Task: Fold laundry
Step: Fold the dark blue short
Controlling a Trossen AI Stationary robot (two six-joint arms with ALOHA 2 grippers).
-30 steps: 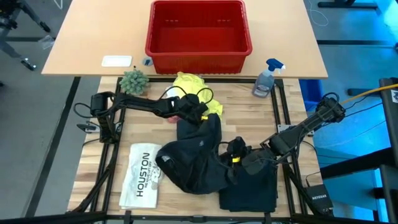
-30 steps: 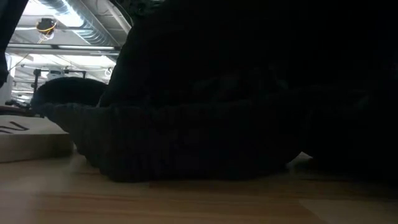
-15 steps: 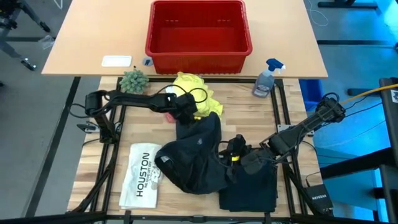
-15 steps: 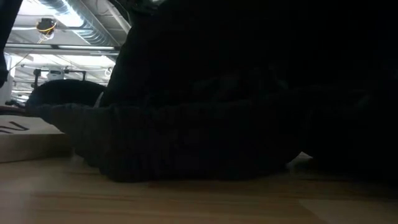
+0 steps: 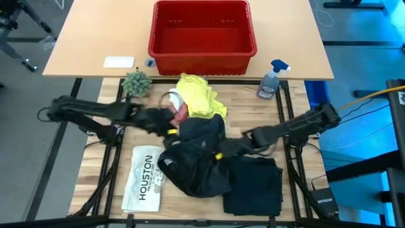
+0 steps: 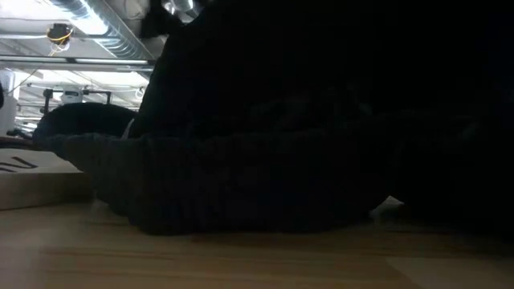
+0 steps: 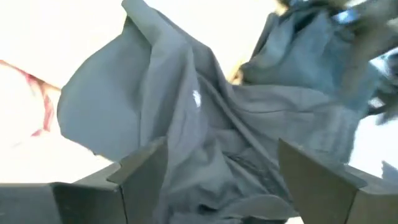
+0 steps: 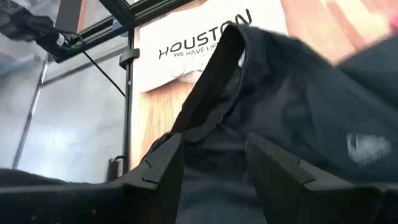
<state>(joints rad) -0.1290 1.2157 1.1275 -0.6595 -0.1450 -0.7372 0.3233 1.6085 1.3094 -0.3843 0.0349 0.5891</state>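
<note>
Sprawling across the middle of the wooden counter (image 5: pixel 104 171) in the high view, the black trousers (image 5: pixel 196 158) are lying crumpled, with the yellow T-shirt (image 5: pixel 196 95) just above them. The left gripper (image 5: pixel 166 121) is hanging at the trousers' upper left edge, its fingers (image 7: pixel 140 174) spread wide with nothing between them. The right gripper (image 5: pixel 223 151) is reaching in over the dark cloth at centre right, fingers (image 8: pixel 163 165) parted, and they are not pinching cloth.

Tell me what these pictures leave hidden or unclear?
- Low view: the dark trousers fill the frame and hide the table behind.
- High view: both arms are blurred; the left gripper and right gripper merge with the dark cloth.
- High view: the pink cloth is partly hidden by the left gripper.
</note>
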